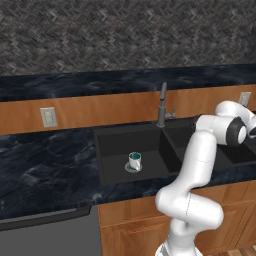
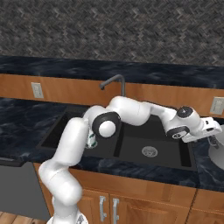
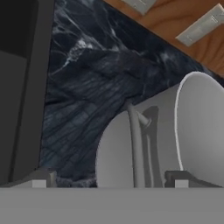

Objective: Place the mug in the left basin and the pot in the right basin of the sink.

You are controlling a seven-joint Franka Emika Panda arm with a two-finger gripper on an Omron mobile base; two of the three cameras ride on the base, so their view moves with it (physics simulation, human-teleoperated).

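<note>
- The white Franka arm with dark joints [image 2: 131,111] reaches out low toward its right.
- Its two-finger gripper [image 3: 111,178] has its jaws spread wide, holding nothing.

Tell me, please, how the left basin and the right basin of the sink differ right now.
The left basin holds the mug, standing upright near its drain; the right basin holds nothing, so its round steel drain shows bare. In the right base view, the arm's elbow covers part of the left basin, while its forearm stretches across above the right basin. Both are black rectangular bowls of one sink, parted by a central divider.
</note>
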